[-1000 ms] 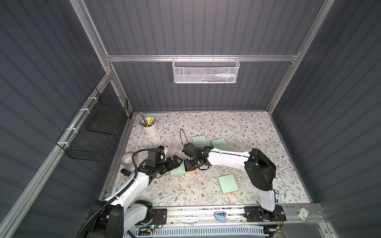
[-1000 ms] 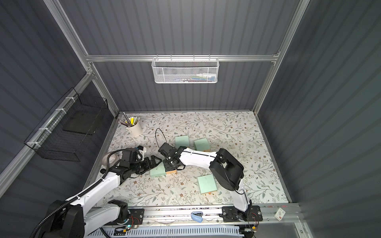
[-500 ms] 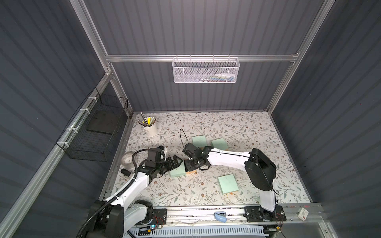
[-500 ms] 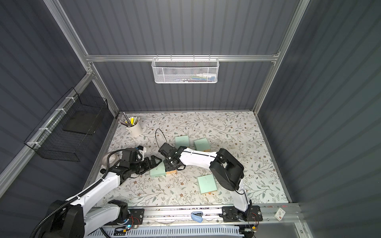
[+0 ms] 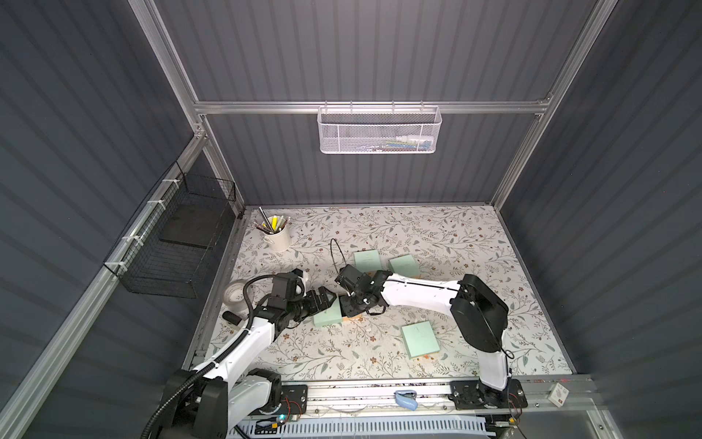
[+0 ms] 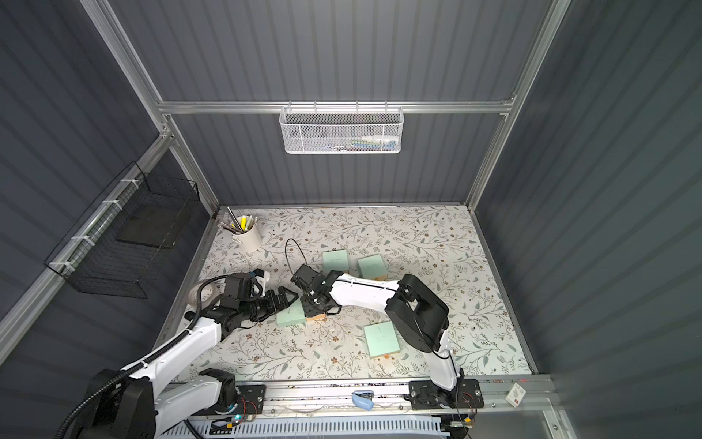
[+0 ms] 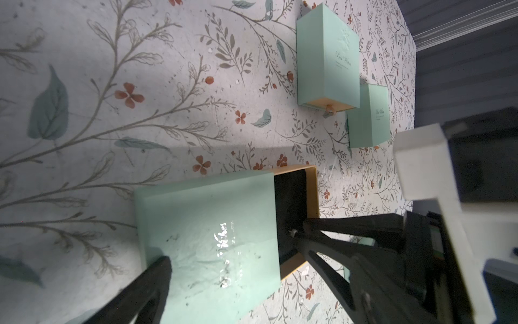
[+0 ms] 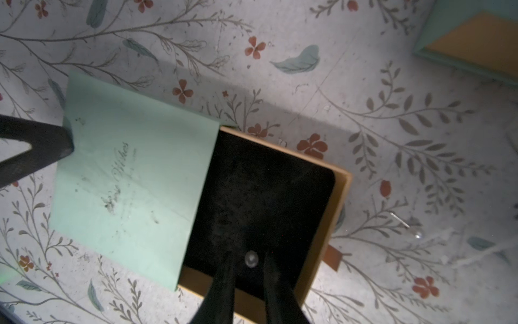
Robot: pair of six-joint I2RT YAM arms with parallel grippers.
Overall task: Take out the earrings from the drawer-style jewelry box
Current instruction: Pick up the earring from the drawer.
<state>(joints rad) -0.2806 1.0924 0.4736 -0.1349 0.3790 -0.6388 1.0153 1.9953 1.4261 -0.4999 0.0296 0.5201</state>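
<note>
The jewelry box is a mint sleeve [image 8: 131,179] with its tan drawer [image 8: 340,196] pulled out, showing a black insert. One pearl-like earring [image 8: 251,258] lies on that insert. My right gripper [image 8: 250,263] straddles it, narrowly open, with thin gaps on either side of the stud. A further earring [image 8: 417,234] with a thin pin lies on the table beside the drawer. My left gripper [image 7: 258,280] is wide open over the sleeve [image 7: 207,235], and one of its fingers [image 8: 53,144] rests at the sleeve's closed end. Both top views show the box [image 5: 327,316] [image 6: 290,315] between the two grippers.
Three other mint boxes sit on the floral table: two behind the right arm [image 5: 367,260] [image 5: 403,265], one nearer the front [image 5: 421,338]. A white cup of pens [image 5: 277,237] stands at the back left, and a tape roll [image 5: 235,296] lies by the left arm.
Both arms stay in nearly the same place. The right gripper's jaws seem to have eased apart a little around the stud.
</note>
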